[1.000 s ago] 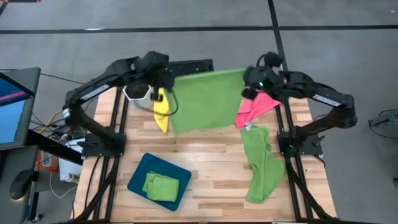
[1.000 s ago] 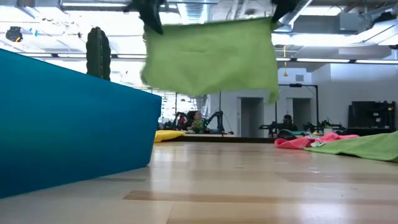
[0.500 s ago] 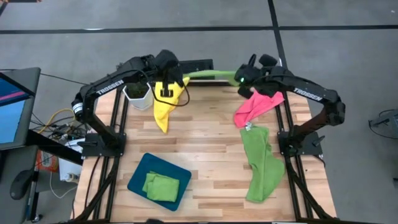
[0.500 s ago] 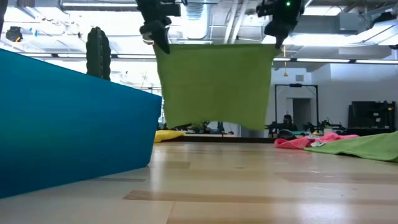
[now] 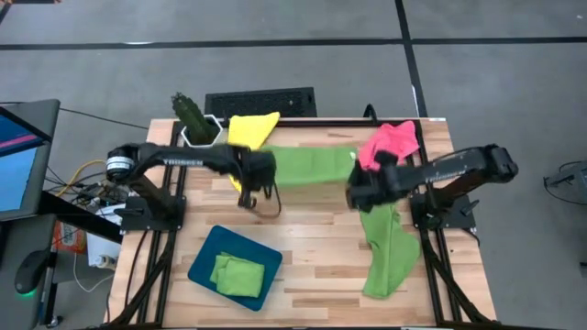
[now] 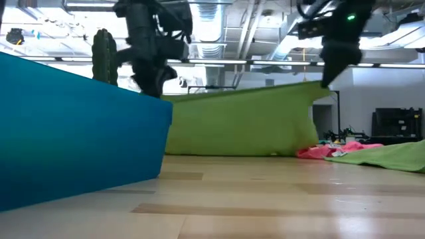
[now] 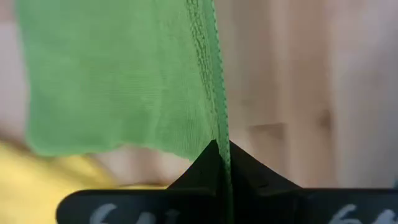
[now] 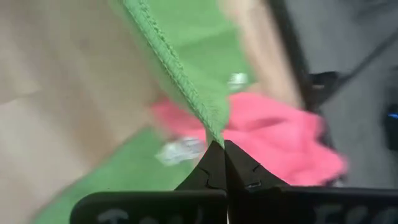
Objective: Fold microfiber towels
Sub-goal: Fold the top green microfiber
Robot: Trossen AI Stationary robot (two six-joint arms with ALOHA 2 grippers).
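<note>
We see both grippers pinch the green towel (image 5: 312, 166) taut beside the tray (image 5: 204, 266): left (image 7: 219, 163), right (image 8: 219, 155); wrist views alone show fingers clamped.

**Towels and tray spread across wooden worktable**

A pale butcher-block table (image 5: 312, 229) carried a dark teal tray (image 5: 204, 266) near its front left, with a folded green towel (image 5: 237, 275) lying in it. A long green towel (image 5: 383, 246) lay crumpled along the right side, a pink towel (image 5: 390, 142) at the back right, and a yellow towel (image 5: 252, 128) beside a white potted cactus (image 5: 194, 124) at the back left.
</note>
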